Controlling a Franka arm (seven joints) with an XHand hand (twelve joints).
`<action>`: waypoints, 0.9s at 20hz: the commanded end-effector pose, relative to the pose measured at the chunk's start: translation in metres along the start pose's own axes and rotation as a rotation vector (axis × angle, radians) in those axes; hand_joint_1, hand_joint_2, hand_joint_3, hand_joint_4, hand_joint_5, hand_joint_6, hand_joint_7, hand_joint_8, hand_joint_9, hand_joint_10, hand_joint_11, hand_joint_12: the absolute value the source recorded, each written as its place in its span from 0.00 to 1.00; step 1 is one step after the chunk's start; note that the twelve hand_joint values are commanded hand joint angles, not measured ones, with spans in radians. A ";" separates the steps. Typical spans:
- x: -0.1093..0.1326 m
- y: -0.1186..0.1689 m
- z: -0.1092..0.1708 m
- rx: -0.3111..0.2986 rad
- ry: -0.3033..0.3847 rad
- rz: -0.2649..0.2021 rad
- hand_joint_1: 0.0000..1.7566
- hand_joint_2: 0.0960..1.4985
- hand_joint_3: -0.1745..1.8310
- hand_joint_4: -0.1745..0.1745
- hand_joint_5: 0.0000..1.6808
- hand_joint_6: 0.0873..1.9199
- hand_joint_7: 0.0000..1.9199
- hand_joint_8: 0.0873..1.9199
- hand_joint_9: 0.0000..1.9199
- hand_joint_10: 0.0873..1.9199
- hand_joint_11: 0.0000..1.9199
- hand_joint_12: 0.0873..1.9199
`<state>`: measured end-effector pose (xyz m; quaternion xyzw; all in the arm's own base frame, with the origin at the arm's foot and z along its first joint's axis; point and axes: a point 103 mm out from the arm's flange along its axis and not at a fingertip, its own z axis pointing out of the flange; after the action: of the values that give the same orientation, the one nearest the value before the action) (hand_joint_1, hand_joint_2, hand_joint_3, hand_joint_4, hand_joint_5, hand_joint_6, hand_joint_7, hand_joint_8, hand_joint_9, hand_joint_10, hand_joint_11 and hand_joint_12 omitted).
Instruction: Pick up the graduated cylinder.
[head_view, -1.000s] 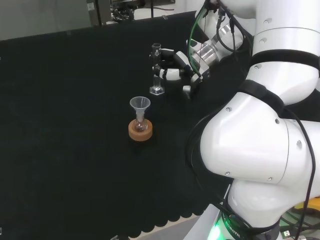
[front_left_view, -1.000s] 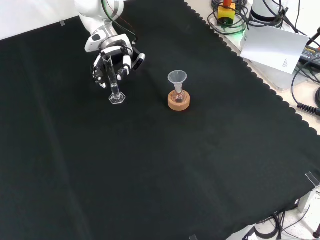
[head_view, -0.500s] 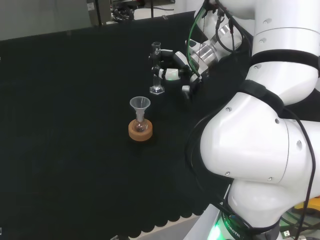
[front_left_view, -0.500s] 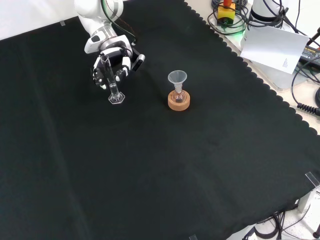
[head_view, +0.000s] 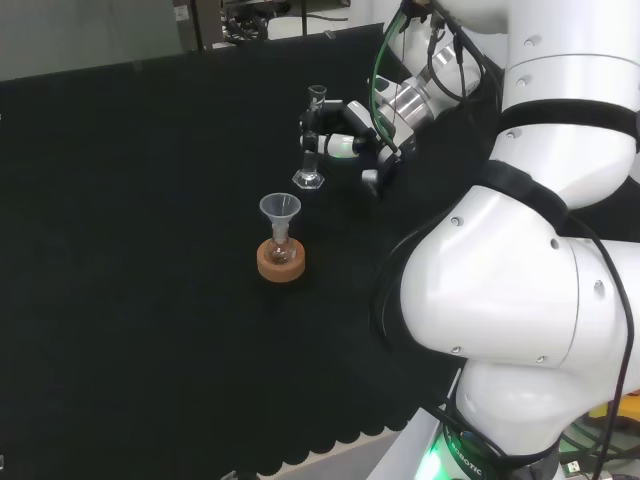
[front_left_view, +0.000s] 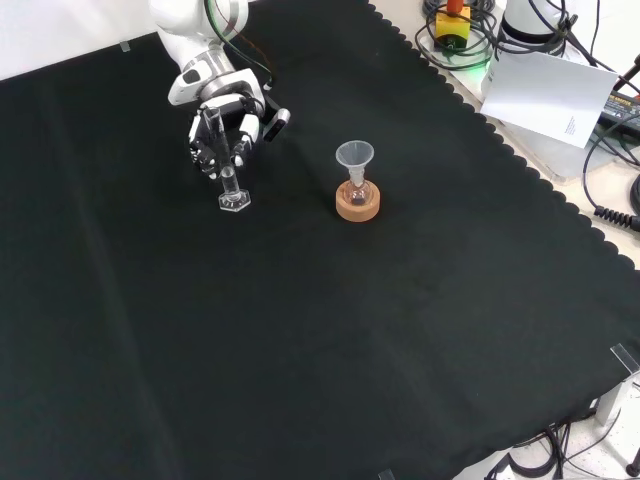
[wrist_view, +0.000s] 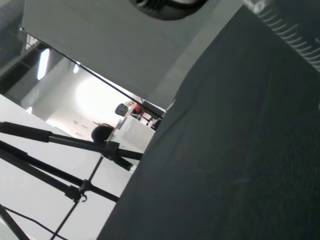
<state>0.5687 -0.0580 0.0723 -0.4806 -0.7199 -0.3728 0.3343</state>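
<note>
Graduated cylinder (head_view: 312, 140): tilting, foot off the black surface (front_left_view: 300, 330), upper tube sitting within the hand (head_view: 345, 135), whose fingers are curling round it. Funnel (front_left_view: 354, 156): standing in a flask on a cork ring (front_left_view: 357, 207), nearby.

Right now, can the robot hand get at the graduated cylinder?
Probably yes: the robot hand already has its fingers curled round the graduated cylinder, and the funnel on its cork ring stands apart, out of the way.

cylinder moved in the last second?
Yes. In the head view the graduated cylinder, gripped by the hand, has tilted slightly, its base shifting a little.
</note>
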 end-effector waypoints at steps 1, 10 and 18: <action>0.009 -0.001 -0.006 0.032 -0.102 -0.001 0.65 0.74 0.10 0.00 0.56 0.54 0.58 0.21 0.66 0.05 0.58 0.43; 0.034 -0.013 -0.027 0.095 -0.203 -0.002 0.66 0.73 0.10 0.00 0.57 0.53 0.59 0.20 0.68 0.04 0.59 0.41; 0.070 -0.052 -0.040 0.156 -0.315 0.053 0.66 0.73 0.10 0.00 0.57 0.53 0.60 0.19 0.68 0.04 0.59 0.41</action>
<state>0.5368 -0.0685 0.1234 -0.5031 -0.7691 -0.2786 0.2789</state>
